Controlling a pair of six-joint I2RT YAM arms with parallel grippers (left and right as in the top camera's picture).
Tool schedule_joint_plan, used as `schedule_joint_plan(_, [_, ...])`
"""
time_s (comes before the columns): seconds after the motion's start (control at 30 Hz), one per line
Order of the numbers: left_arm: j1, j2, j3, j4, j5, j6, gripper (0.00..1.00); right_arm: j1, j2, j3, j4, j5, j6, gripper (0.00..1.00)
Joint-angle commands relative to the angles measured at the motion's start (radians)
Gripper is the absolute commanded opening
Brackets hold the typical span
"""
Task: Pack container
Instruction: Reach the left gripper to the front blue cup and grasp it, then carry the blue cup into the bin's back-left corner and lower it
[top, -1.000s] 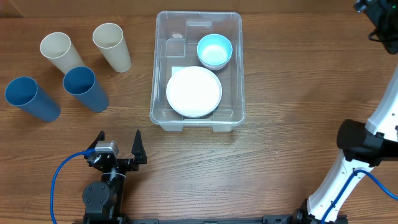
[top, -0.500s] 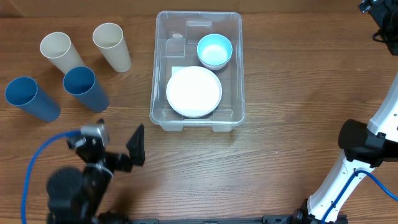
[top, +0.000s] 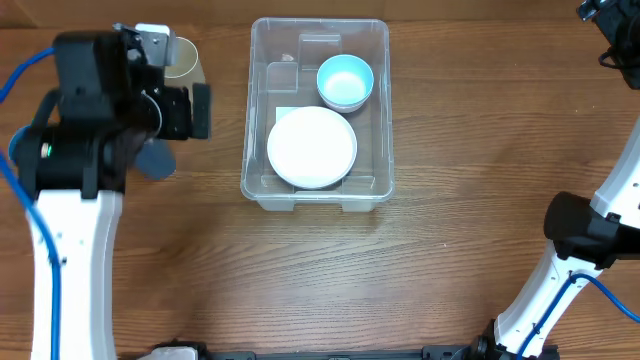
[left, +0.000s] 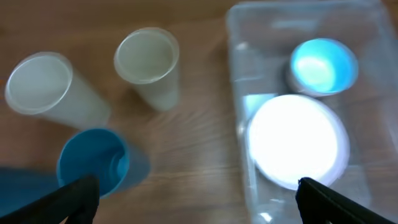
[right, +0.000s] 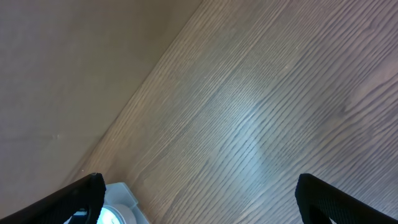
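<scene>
Large clear rectangular plastic bin at 12 o'clock on wooden desk; white round plate, light-blue bowl inside. Left jaws wide apart above cream plastic cup, 9 o'clock of bin. Right jaws apart, 2 o'clock corner.

Container: large clear plastic bin, rectangular, rounded corners, thick rim. Upright, open side up, no lid on it. Walls transparent, wood grain of the table visible through them.

Position: at the far edge of the table, roughly midway between the left and right edges. Long axis runs from the far edge toward the near edge, square to the table edges.

Bottom: white label, mostly covered.

Contents: white plate lying flat in the near half, over the label; blue bowl upright in the far right corner, just beside the plate.

Left wrist view: container blurred, at the right of the frame, same contents visible.
</scene>
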Motion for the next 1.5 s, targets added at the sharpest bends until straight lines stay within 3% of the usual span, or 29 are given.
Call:
schedule_joint_plan(0.0, [0.075,0.11,0.027,-0.048,-0.125,-0.143,1.0,0.004,-0.005,0.006,0.002,0.002,0.005,1.0])
schedule_joint_plan(0.23, [0.139,0.316,0.027,-0.024,-0.09,-0.114,1.0,0.004,-0.005,0.006,0.002,0.002,0.005,1.0])
schedule_joint_plan(0.4, [0.139,0.428,0.027,-0.008,-0.091,-0.091,0.9,0.003,-0.005,0.006,0.002,0.002,0.005,1.0])
schedule_joint_plan(0.43, [0.139,0.441,0.027,-0.009,-0.091,-0.091,0.84,0.004,-0.005,0.006,0.002,0.002,0.005,1.0])
schedule_joint_plan(0.5, [0.139,0.46,0.026,-0.013,-0.091,-0.092,0.47,0.003,-0.005,0.006,0.002,0.002,0.005,1.0])
schedule_joint_plan(0.6, [0.14,0.462,0.027,-0.019,-0.091,-0.092,0.09,0.004,-0.005,0.006,0.002,0.002,0.005,1.0])
schedule_joint_plan(0.63, [0.139,0.462,0.026,-0.023,-0.091,-0.093,0.04,0.004,-0.005,0.006,0.002,0.002,0.005,1.0])
schedule_joint_plan(0.8, [0.138,0.445,0.043,-0.087,-0.09,-0.127,0.04,0.004,-0.005,0.006,0.002,0.002,0.005,1.0])
schedule_joint_plan(0.93, [0.127,0.364,0.224,-0.278,-0.071,-0.13,0.04,0.003,-0.005,0.006,0.002,0.002,0.005,1.0])
schedule_joint_plan(1.07, [0.08,0.246,0.363,-0.357,-0.071,-0.129,0.04,0.003,-0.005,0.006,0.002,0.002,0.005,1.0])
schedule_joint_plan(1.27, [-0.205,0.069,0.43,-0.15,-0.069,-0.106,0.04,0.004,-0.005,0.006,0.002,0.002,0.005,1.0])
schedule_joint_plan(1.37, [-0.336,0.117,0.425,-0.03,-0.072,-0.084,0.04,0.004,-0.005,0.006,0.002,0.002,0.005,1.0])
schedule_joint_plan(1.47, [-0.372,0.219,0.425,0.015,-0.072,-0.084,0.04,0.004,-0.005,0.006,0.002,0.002,0.005,1.0])
